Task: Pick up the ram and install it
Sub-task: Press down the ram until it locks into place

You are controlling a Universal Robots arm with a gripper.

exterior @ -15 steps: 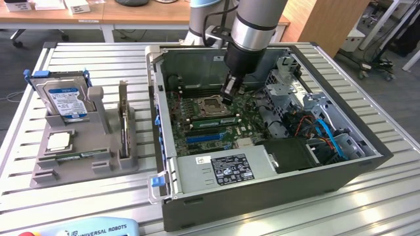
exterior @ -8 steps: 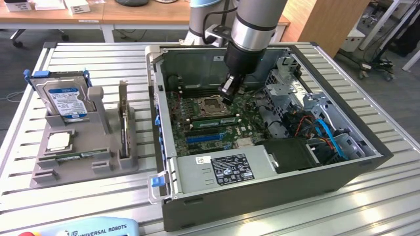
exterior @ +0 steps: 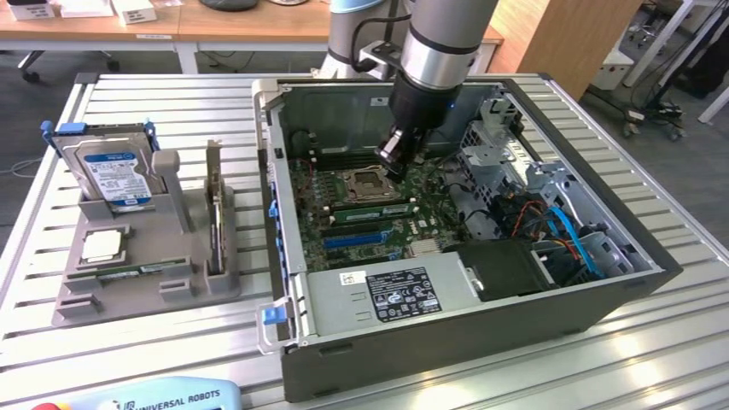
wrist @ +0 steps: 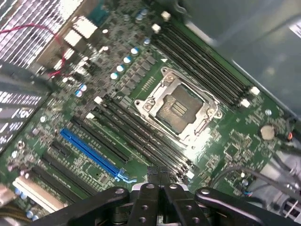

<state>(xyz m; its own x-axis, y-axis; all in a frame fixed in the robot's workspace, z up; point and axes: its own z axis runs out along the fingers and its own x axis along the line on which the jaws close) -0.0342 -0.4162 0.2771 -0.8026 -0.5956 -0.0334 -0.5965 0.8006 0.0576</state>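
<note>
Gripper over the motherboard's memory slots

Gripper [exterior: 393, 162] fingers clenched together, hovering above the ram [exterior: 367, 198] beside the CPU socket [wrist: 176, 109].

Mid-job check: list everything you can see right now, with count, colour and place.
table: one, silver, slatted, under everything
computer case: one, dark grey, open, on the table
motherboard: one, green, inside the case
processor socket: one, silver, mid-board
ram: two, green, one lying along a slot beside the socket, near the gripper, one lying in the holder
holder: one, grey, at the exterior view's left of the case
hard drive: one, silver with blue-white label, upright in the holder
processor chip: one, silver, flat on the holder
gripper: one, black, shut, low over the motherboard by the socket
</note>
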